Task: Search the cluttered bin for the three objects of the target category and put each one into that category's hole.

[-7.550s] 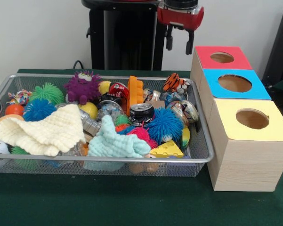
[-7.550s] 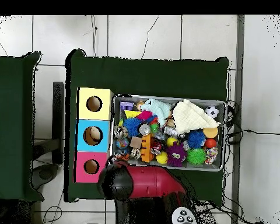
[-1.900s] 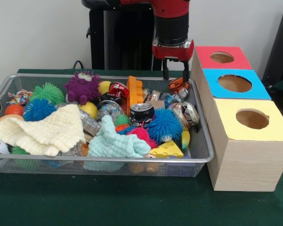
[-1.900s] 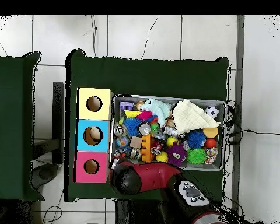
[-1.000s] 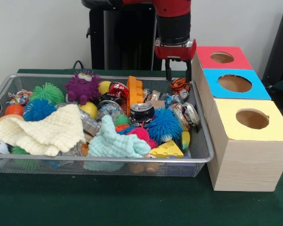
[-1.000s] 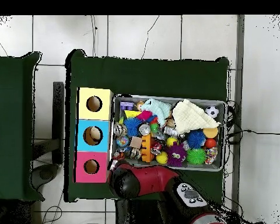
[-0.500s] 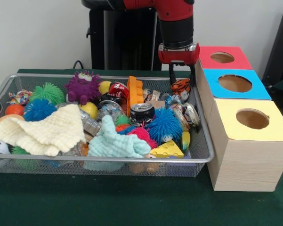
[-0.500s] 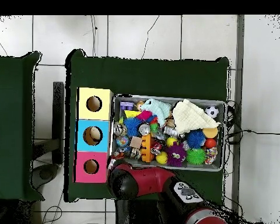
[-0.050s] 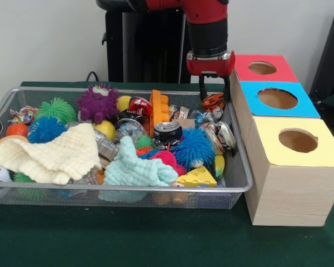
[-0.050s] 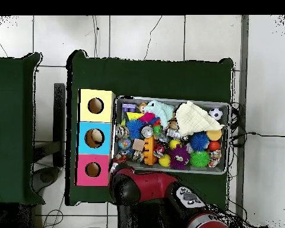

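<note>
Over bin's [image 9: 240,183] far corner, arm vertical, pincer [image 9: 214,89] spread astride tiger toy [image 9: 213,102]

Even, soft indoor light from above. Faint shadows under the silver wire-mesh bin [image 9: 240,183] on the dark green table cloth [image 9: 128,239]. No harsh glare; details slightly soft.

We see a green cloth [image 9: 155,239] over the table, with a white wall [image 9: 44,39] at twelve o'clock. From overhead we see a pale tiled floor [image 10: 139,35], a second green table [image 10: 11,127] at nine o'clock and a thin cable [image 10: 263,135] at three o'clock.
</note>
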`<state>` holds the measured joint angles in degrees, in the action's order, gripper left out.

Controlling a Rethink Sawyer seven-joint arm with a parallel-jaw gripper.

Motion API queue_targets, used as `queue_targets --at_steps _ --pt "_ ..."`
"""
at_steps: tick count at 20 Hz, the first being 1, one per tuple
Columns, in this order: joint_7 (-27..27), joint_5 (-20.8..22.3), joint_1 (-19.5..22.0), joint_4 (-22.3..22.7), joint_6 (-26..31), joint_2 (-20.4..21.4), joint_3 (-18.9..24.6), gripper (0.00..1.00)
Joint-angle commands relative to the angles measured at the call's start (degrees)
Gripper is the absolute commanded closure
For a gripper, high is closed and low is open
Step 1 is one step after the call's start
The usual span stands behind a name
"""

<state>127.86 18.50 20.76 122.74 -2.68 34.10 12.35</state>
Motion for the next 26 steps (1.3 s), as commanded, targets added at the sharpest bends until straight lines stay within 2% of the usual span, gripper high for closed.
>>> queue_targets --at_steps 1,2,5,7,18,20,23,26 --pt "7.1 -3.13 -2.3 -7.69 -2.2 -10.25 1.9 0.0" --pt "5.85 -2.65 -2.74 -8.1 -0.32 -9.81 1.47 1.0" --pt "4.99 -2.91 -3.84 -8.65 2.17 -9.47 0.31 1.0" --pt "5.46 -2.77 -4.08 -8.61 0.35 -9.47 -0.01 1.0" --pt "6.66 -4.24 -5.07 -7.04 0.2 -6.49 -0.66 1.0" --pt "7.17 -5.1 -5.73 -5.31 1.64 -3.54 -0.86 1.0" --pt "8.17 -7.36 -7.2 -1.11 6.44 4.14 -1.03 1.0" --pt "8.44 -9.02 -8.23 0.94 9.11 8.33 -1.02 1.0"
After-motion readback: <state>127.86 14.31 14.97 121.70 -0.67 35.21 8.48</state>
